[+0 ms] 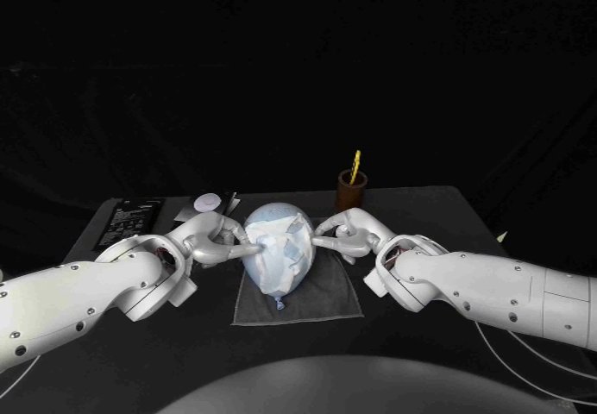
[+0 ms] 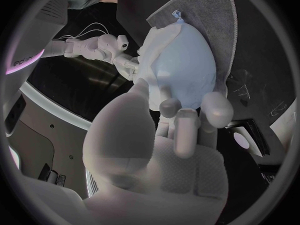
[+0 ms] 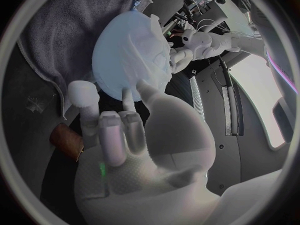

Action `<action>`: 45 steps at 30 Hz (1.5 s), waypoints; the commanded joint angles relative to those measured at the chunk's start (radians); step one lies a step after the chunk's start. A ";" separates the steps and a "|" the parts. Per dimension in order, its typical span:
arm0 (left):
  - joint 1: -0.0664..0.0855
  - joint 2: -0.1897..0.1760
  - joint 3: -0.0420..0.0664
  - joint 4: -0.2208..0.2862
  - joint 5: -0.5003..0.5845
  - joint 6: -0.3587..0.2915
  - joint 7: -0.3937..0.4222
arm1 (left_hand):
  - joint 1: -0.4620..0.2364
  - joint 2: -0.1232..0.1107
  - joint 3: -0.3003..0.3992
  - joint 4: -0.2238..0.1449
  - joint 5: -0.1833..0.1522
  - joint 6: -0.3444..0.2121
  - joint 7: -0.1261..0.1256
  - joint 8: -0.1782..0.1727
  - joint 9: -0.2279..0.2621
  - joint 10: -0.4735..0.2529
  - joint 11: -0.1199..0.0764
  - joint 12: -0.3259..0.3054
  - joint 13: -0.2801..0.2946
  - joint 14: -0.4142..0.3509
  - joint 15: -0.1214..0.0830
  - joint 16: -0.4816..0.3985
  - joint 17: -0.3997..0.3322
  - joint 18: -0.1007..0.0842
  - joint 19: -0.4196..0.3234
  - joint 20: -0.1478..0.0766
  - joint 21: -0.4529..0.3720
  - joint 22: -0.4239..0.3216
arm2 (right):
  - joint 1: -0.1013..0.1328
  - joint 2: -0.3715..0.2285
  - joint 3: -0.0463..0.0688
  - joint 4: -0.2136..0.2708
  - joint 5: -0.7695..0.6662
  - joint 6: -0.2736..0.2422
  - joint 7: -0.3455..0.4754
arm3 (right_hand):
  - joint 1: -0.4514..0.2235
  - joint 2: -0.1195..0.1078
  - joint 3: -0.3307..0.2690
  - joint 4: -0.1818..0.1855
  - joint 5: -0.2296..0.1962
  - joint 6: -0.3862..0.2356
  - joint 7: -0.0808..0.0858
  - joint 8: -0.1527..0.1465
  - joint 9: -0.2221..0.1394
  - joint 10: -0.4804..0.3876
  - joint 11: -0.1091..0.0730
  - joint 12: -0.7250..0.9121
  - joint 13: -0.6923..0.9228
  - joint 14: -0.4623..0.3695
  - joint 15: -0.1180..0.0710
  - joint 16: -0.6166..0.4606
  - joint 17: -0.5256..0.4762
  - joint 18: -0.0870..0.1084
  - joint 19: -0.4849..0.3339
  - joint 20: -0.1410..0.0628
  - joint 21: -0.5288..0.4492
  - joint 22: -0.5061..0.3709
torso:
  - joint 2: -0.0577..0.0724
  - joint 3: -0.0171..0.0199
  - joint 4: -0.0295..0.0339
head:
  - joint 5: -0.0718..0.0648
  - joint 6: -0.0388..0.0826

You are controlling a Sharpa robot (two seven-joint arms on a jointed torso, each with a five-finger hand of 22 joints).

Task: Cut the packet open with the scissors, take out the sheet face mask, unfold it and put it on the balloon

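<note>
A pale blue balloon lies on a grey cloth in the middle of the table, knot toward me. The white sheet mask is draped over its upper half, wrinkled, and shows again in the wrist views. My left hand is at the balloon's left side, fingers apart, with one fingertip pressing on the balloon. My right hand is at the right side and presses on the mask with a fingertip. The yellow-handled scissors stand in a brown cup behind the balloon.
A black packet lies flat at the table's back left. Beside it sit a small white round thing and a thin dark strip. The table's right edge runs close behind my right arm.
</note>
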 commanded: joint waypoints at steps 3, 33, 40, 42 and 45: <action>-0.001 0.010 0.000 0.005 -0.048 0.008 -0.044 | 0.005 0.017 -0.021 0.000 -0.003 0.006 -0.006 0.009 0.004 0.016 -0.002 0.015 0.025 0.042 -0.008 0.005 0.043 -0.007 0.004 -0.006 0.008 0.005 | -0.001 0.005 0.000 0.002 -0.020 -0.038 -0.005 | 0.059 0.026 0.035 -0.029 0.004 0.032 -0.017 0.022 0.007 0.104 -0.020 0.003 0.263 0.106 -0.020 0.003 0.263 0.014 0.003 -0.019 0.009 0.004 | 0.001 0.0001 0.0000 | -0.004 0.000; -0.001 0.022 0.000 -0.014 -0.084 -0.014 -0.092 | 0.069 0.049 -0.040 -0.002 -0.003 0.004 -0.011 0.019 0.008 0.023 -0.007 0.021 0.046 0.045 -0.013 0.006 0.050 -0.009 0.008 -0.010 0.012 0.012 | -0.001 -0.050 0.000 0.036 -0.020 -0.133 0.055 | 0.037 0.034 0.193 -0.143 0.004 0.051 -0.048 0.169 0.096 0.104 -0.051 0.003 0.263 0.106 -0.050 0.003 0.263 0.008 0.015 -0.051 0.030 0.025 | 0.000 0.0004 0.0003 | -0.008 0.000; -0.001 0.024 0.001 -0.017 -0.083 -0.014 -0.090 | 0.072 0.053 -0.041 -0.002 -0.003 0.004 -0.011 0.019 0.008 0.023 -0.007 0.022 0.048 0.045 -0.013 0.006 0.051 -0.009 0.008 -0.010 0.013 0.013 | -0.001 -0.060 0.000 0.031 -0.035 -0.056 0.011 | -0.064 -0.018 0.146 -0.102 0.004 -0.039 -0.023 0.127 0.085 0.104 -0.031 0.003 0.263 0.106 -0.037 0.003 0.263 0.010 0.002 -0.045 -0.003 0.007 | 0.000 -0.0003 -0.0015 | -0.010 0.000; -0.001 0.025 0.001 -0.019 -0.082 -0.013 -0.090 | 0.072 0.054 -0.041 -0.001 -0.003 0.003 -0.011 0.019 0.008 0.024 -0.007 0.022 0.048 0.045 -0.013 0.006 0.051 -0.009 0.008 -0.010 0.013 0.013 | -0.001 -0.056 0.000 0.034 -0.044 -0.039 0.003 | -0.107 -0.048 0.108 -0.077 0.004 -0.092 0.005 0.083 0.066 0.104 -0.007 0.003 0.263 0.106 -0.016 0.003 0.263 0.006 0.000 -0.034 -0.006 0.006 | 0.000 0.0002 -0.0006 | -0.013 0.000; -0.001 0.026 0.001 -0.022 -0.082 -0.013 -0.091 | 0.073 0.056 -0.041 -0.001 -0.003 0.004 -0.011 0.019 0.008 0.024 -0.007 0.022 0.048 0.045 -0.013 0.006 0.052 -0.009 0.008 -0.010 0.012 0.012 | -0.002 -0.048 0.000 0.041 -0.063 -0.027 -0.009 | -0.136 -0.065 0.060 -0.045 0.004 -0.132 0.027 0.040 0.048 0.104 0.016 0.003 0.263 0.106 0.006 0.003 0.263 0.004 0.000 -0.015 -0.006 0.007 | 0.000 0.0005 0.0003 | -0.016 0.000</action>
